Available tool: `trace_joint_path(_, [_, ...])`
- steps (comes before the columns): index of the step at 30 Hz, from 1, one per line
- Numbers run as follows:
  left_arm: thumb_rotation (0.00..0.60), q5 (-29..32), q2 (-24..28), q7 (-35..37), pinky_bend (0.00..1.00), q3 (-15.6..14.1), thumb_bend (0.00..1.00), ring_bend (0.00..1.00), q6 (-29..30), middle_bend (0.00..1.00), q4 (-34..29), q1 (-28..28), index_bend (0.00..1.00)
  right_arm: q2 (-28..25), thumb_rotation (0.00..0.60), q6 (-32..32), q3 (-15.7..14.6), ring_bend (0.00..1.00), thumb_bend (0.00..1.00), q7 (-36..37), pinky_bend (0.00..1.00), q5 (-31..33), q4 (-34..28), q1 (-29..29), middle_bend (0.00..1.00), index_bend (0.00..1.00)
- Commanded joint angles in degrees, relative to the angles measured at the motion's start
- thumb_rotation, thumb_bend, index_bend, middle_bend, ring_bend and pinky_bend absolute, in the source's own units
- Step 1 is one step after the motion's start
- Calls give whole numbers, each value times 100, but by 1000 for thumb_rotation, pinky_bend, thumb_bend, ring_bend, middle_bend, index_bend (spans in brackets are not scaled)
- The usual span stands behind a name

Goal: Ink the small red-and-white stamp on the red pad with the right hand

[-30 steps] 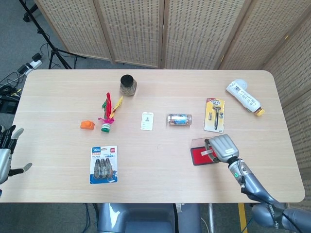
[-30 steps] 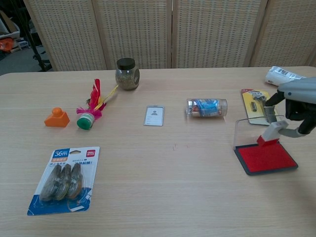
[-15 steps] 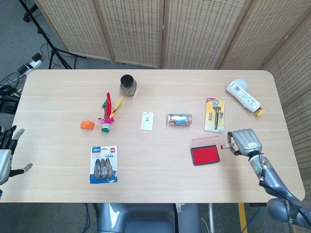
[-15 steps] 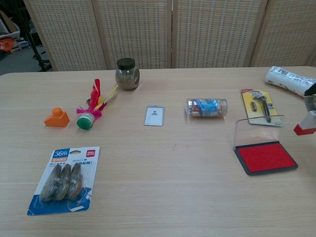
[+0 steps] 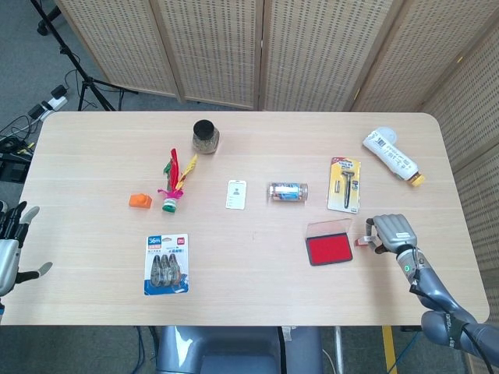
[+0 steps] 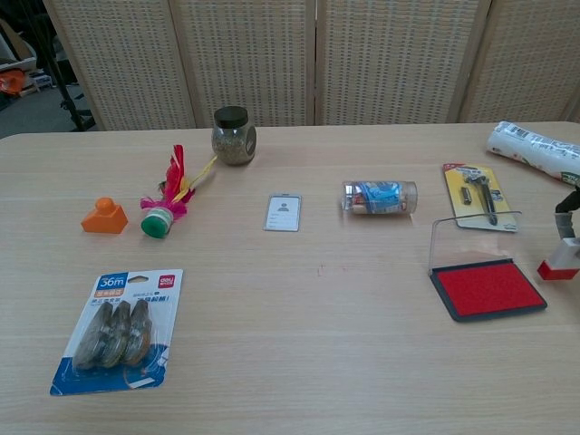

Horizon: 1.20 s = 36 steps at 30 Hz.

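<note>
Wicker screens back the pale wooden table point(image 5: 249, 273). At four o'clock the right hand point(image 5: 392, 232) grasps the small red-and-white stamp point(image 6: 558, 261), low just beside the open red ink pad point(image 6: 489, 289), apart from it. Inking looks either finished or pending.

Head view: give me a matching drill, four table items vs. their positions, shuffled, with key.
Items:
1. stamp
2. red pad
3. jar
4. razor pack

Positions:
A. far side, behind the shuttlecock
B. lid up, left of the stamp
C. held by the right hand
D. behind the pad, right of the small bottle

Pairs: 1-C, 2-B, 3-A, 4-D
</note>
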State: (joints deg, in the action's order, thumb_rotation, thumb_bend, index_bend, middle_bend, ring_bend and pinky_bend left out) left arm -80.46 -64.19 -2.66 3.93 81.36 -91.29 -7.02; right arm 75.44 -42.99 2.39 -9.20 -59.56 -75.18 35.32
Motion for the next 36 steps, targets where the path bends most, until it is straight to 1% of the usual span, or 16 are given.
trace_joint_path(1, [600,2,-2,0,0,1,0,0,-3,0,2,-1,0,105,600,11,4,991,530,120,1000,-133,138,-33,987,581])
trace_joint_path(10, [600,-1,0,4,0,0,0,0,1,0,2,1,0,179,600,14,5,992,517,318,1000,-354,276,-80,986,581])
trace_joint_path(15, [600,-3,6,19,0,0,0,0,4,0,2,4,0,194,600,46,4,992,428,453,1000,-467,311,-103,985,559])
trace_joint_path(17, [600,-4,6,18,0,-1,0,0,0,0,2,2,0,185,600,66,2,992,414,490,1000,-504,312,-105,985,551])
trace_joint_path(21, [600,-5,6,10,0,-3,0,0,-2,0,1,1,0,166,600,74,4,992,414,536,1000,-592,315,-110,985,546])
trace_joint_path(30, [600,-1,2,-19,0,-8,0,0,-13,0,-7,-2,0,147,600,93,4,992,414,572,1000,-694,339,-135,981,502])
trace_joint_path(36, [600,-17,-1,-29,0,-18,0,0,-23,0,-12,-8,0,125,600,133,-6,992,389,608,1000,-754,343,-143,974,474])
